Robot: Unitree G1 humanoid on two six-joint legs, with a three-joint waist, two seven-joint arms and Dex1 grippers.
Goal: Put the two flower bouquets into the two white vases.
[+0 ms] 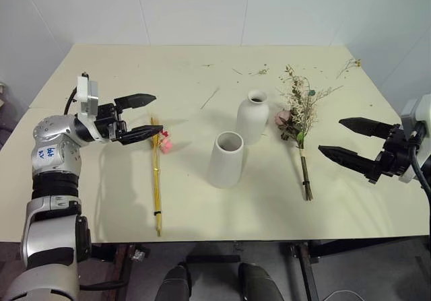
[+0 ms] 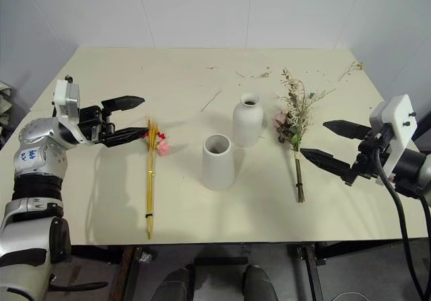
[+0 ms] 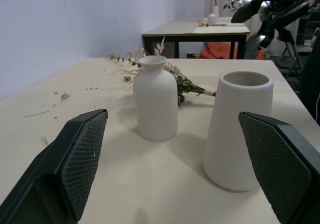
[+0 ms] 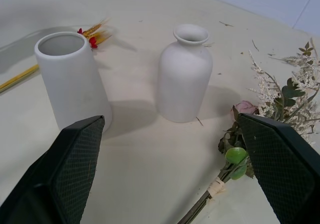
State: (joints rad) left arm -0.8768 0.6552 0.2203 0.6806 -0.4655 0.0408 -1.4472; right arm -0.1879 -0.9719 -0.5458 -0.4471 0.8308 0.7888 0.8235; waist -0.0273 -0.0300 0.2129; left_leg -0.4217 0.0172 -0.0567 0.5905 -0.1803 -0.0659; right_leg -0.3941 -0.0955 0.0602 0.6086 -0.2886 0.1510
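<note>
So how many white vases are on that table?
2, both mid-table and upright: the narrow-necked vase farther back, and the cone vase in front of it, slightly toward the robot's left. Both are empty.

1. The cone vase (image 1: 225, 159) is matte white with a wide open mouth and stands upright near the table's middle.
2. The round vase (image 1: 252, 116), white and narrow-necked, stands upright just behind it.
3. The wheat bundle (image 1: 157, 173), slim and yellow with red-pink flowers, lies flat to their left.
4. The bushy bouquet (image 1: 299, 120), with pale sprigs and a pink bloom, lies flat to their right.
</note>
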